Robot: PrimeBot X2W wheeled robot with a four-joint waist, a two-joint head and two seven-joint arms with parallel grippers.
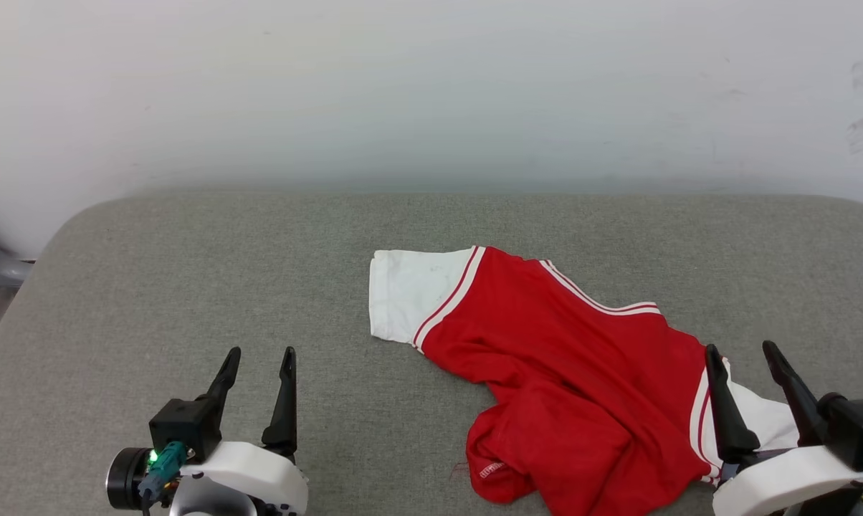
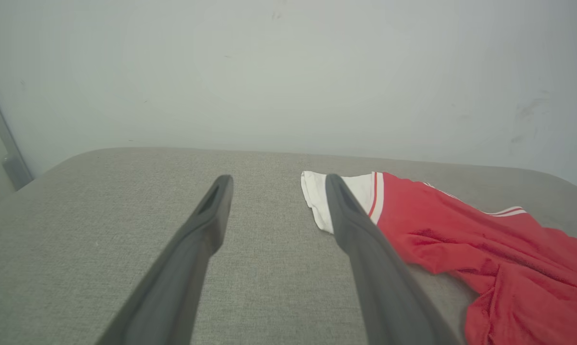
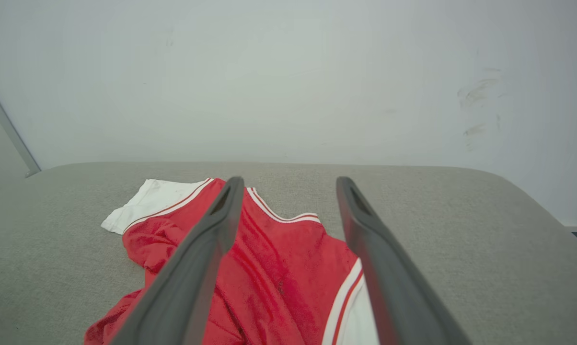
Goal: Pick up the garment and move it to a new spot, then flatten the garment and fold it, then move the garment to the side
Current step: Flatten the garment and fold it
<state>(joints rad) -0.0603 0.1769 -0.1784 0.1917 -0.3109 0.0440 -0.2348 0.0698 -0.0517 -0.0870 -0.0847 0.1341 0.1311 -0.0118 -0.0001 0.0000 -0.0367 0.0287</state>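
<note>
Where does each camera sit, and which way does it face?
Head view: from the head, down at the garment on the grey pad; left hand and right hand show.
Left wrist view: along its own fingers toward the wall; garment at right.
Right wrist view: along its own fingers, over the garment.
All share the garment.

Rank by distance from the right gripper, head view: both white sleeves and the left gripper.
From the right gripper:
1. Right white sleeve, seen between its fingers at the lower right.
2. Left white sleeve, well to the left, mid-picture.
3. Left gripper, at the lower left.
</note>
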